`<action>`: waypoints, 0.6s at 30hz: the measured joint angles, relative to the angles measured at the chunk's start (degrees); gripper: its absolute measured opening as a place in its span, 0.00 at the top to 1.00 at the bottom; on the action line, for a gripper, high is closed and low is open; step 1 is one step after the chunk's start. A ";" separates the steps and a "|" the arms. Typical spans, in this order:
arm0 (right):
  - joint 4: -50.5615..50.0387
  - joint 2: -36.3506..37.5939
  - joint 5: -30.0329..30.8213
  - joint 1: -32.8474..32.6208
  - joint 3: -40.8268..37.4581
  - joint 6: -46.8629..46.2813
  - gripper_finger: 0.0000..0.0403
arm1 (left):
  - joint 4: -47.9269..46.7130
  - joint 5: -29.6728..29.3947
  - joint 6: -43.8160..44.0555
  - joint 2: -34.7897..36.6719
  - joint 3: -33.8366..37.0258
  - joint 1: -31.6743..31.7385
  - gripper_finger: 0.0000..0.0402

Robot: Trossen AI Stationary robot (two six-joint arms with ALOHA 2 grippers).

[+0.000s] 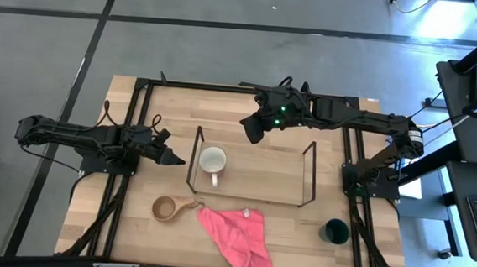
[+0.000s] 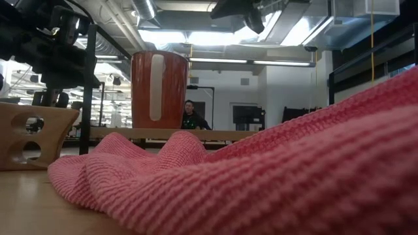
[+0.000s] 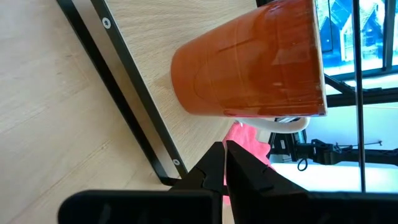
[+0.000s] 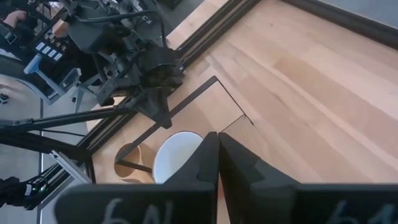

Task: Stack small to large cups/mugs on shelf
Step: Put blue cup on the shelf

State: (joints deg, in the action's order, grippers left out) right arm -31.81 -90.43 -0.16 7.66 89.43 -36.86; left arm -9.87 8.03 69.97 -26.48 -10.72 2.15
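Red mug point(image 1: 213, 160) sits upright, white inside showing, at the 9 o'clock end of the wire shelf point(image 1: 307, 174), handle toward 6. Left gripper point(image 1: 174, 158) has its fingers pressed together, holding nothing, just outside the shelf's 9 o'clock end frame, tip aimed at the mug. Right gripper point(image 1: 252, 131), also pinched closed and empty, hovers above the shelf's 12 o'clock edge. Wooden cup point(image 1: 165, 208) at 7 o'clock, probably touching the pink cloth point(image 1: 235, 237). Dark green cup point(image 1: 334, 232) at 4 o'clock, off the shelf.
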 joint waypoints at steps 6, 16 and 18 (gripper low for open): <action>0.00 0.00 0.04 1.22 0.00 1.36 0.97 | 0.00 0.00 -0.02 0.00 0.03 0.00 0.98; 0.00 0.00 0.07 2.62 0.00 4.70 0.97 | 0.00 -0.02 0.00 -0.02 0.04 0.01 0.98; -0.16 0.00 0.12 2.62 0.00 5.91 0.97 | 0.00 -0.02 -0.02 -0.02 0.04 0.00 0.98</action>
State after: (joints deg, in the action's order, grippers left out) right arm -31.97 -90.43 -0.04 10.28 89.43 -30.95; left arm -9.86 8.01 69.95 -26.50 -10.68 2.15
